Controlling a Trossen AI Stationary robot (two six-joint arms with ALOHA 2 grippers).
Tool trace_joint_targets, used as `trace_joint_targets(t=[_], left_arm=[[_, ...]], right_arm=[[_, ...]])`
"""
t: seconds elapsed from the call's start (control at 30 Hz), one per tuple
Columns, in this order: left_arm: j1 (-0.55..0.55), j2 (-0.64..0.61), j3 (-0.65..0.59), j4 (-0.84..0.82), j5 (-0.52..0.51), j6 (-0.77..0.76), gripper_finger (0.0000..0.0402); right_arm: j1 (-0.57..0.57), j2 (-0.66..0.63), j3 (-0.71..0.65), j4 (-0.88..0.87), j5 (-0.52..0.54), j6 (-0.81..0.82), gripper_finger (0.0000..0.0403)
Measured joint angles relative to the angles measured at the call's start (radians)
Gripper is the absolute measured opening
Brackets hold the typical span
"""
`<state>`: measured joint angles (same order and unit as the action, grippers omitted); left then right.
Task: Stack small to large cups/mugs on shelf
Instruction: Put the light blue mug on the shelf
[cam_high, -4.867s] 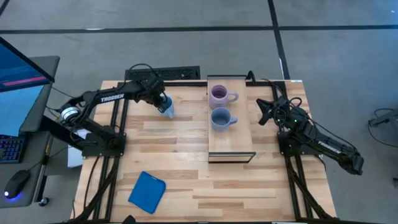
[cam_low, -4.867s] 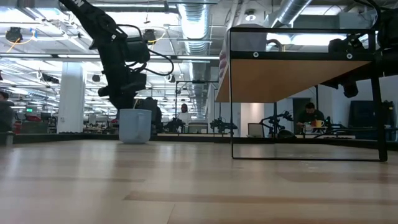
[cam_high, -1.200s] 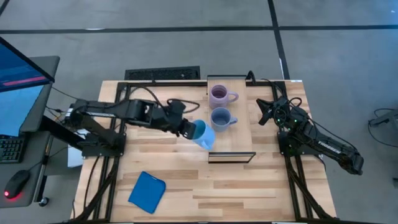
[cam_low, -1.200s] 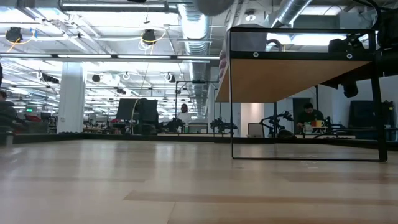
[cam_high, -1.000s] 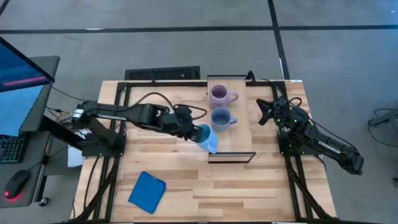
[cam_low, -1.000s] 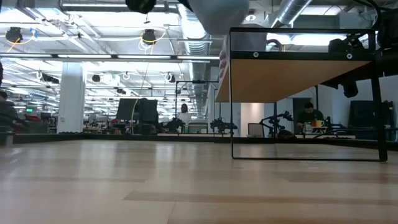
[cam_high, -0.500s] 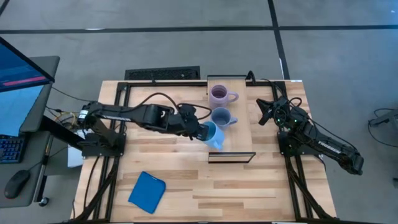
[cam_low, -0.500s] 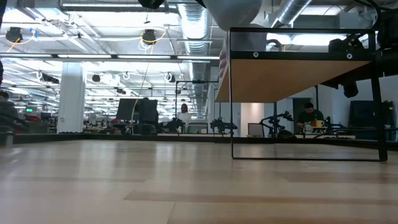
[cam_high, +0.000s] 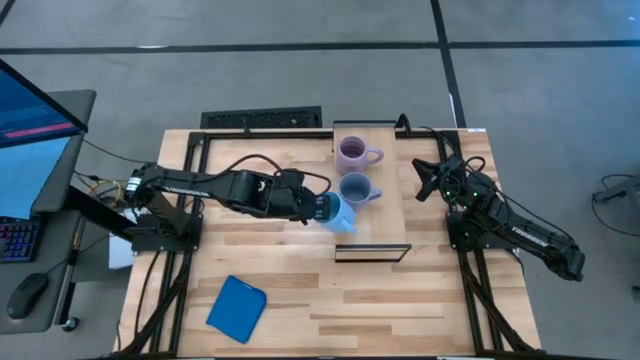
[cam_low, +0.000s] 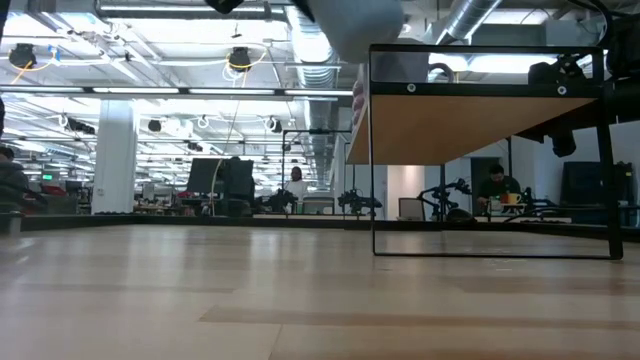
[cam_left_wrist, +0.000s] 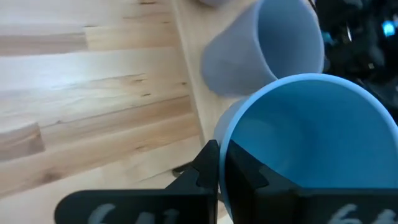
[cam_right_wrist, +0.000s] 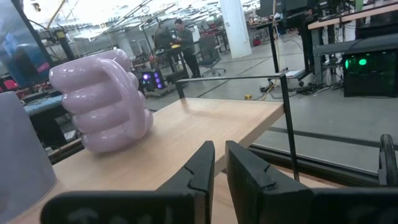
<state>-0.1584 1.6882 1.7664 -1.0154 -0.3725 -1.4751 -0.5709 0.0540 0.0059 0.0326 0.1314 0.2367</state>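
Currently left gripper (cam_high: 318, 208) is clamped on the rim of the light blue mug (cam_high: 337, 214), holding it off the table at the shelf's (cam_high: 385, 160) left edge, just beside the grey-blue mug (cam_high: 354, 189); left wrist view shows one finger inside the rim and one outside, light blue mug (cam_left_wrist: 305, 143) tilted, opening toward the camera, grey-blue mug (cam_left_wrist: 273, 46) right behind it on the shelf board. Purple mug (cam_high: 352, 153) sits on the shelf further back, upright, handle pointing toward the right arm, grey-blue one same orientation, the two mugs near each other but apart. Low view only catches the bottom of the held mug (cam_low: 355, 25) at the top of frame, above the level of the shelf board (cam_low: 470, 125). Right gripper (cam_high: 428, 178) is parked beside the shelf's right edge, fingers narrow with a slim gap, holding nothing; its wrist view looks across the shelf at the purple mug's handle (cam_right_wrist: 106, 99). Blue pad (cam_high: 237, 308) lies on the table (cam_high: 280, 270) at front left, well apart from everything
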Motion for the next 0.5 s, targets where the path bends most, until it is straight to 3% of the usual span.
trace_joint_targets(t=[0.5], left_arm=[[-0.026, 0.045, 0.0, 0.0, 0.002, -0.189, 0.0]], right_arm=[[0.0, 0.001, 0.0, 0.0, 0.0, 0.0, 0.0064]])
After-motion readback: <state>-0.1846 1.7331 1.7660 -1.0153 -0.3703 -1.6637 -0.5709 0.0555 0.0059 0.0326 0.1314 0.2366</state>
